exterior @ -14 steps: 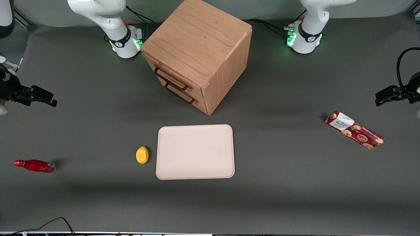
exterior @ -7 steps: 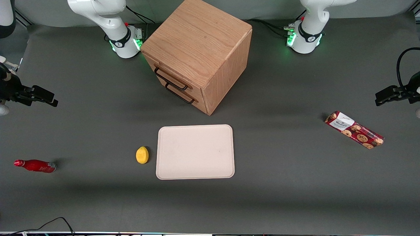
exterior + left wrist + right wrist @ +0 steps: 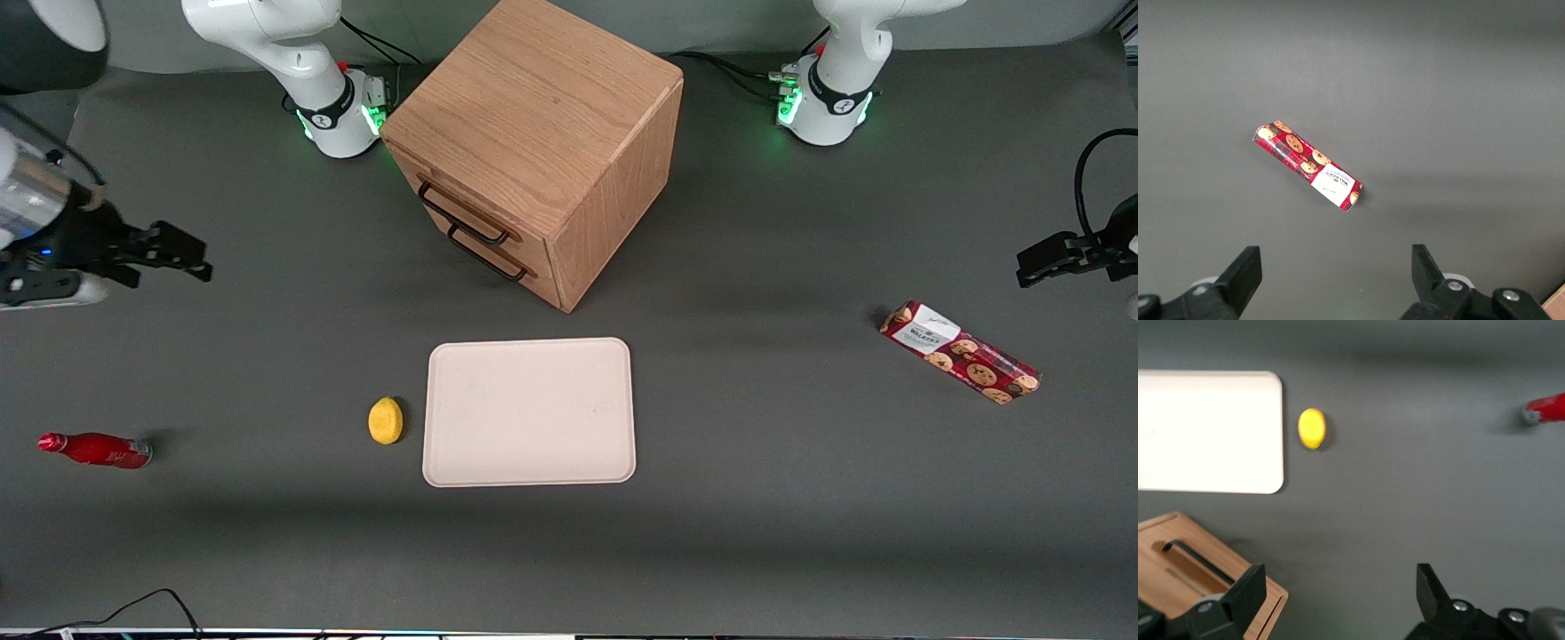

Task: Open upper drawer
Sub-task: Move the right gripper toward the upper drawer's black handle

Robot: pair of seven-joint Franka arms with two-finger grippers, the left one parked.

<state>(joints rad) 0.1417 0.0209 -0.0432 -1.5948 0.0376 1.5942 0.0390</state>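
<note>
The cube-shaped oak cabinet (image 3: 542, 133) stands at the back middle of the table. Its upper drawer (image 3: 449, 197) is shut, with a thin black wire handle (image 3: 462, 216); the same-looking lower drawer (image 3: 489, 253) sits just beneath. My gripper (image 3: 191, 258) hangs above the table toward the working arm's end, well apart from the drawer fronts, fingers open and empty. In the right wrist view the open gripper (image 3: 1338, 590) is over bare table, with a corner of the cabinet (image 3: 1191, 583) and a black handle (image 3: 1198, 560) beside one finger.
A beige tray (image 3: 529, 412) lies nearer the camera than the cabinet, a yellow lemon (image 3: 385, 420) beside it. A red bottle (image 3: 93, 449) lies toward the working arm's end. A red cookie box (image 3: 960, 352) lies toward the parked arm's end.
My gripper has moved toward the cabinet; the wrist has come more into view. Nothing else moved.
</note>
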